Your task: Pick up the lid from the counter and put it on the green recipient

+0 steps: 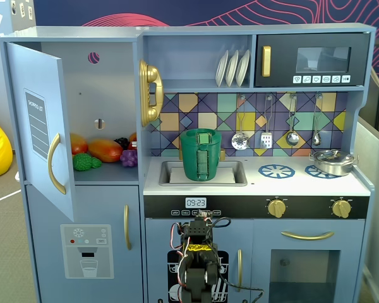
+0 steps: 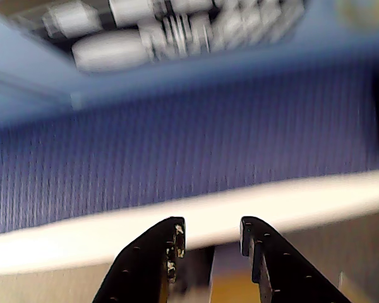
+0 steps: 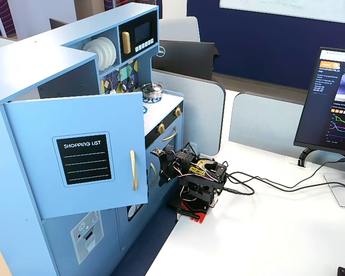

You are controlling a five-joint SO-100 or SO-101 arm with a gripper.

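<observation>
Nearest the wrist camera, the tool (image 2: 211,237) is being held apart and empty, low below the worktop (image 1: 259,182). No lid is being seen except on the silver pan; the green recipient (image 1: 201,154) is sitting uncovered in the sink, so everything is judged undone.

the green pot (image 1: 201,154) stands upright in the sink (image 1: 230,180) of the counter (image 1: 259,183), its light handle strip facing the camera. a silver pan (image 1: 332,162) sits at the counter's right end, beside the burner prints (image 1: 276,170).
</observation>
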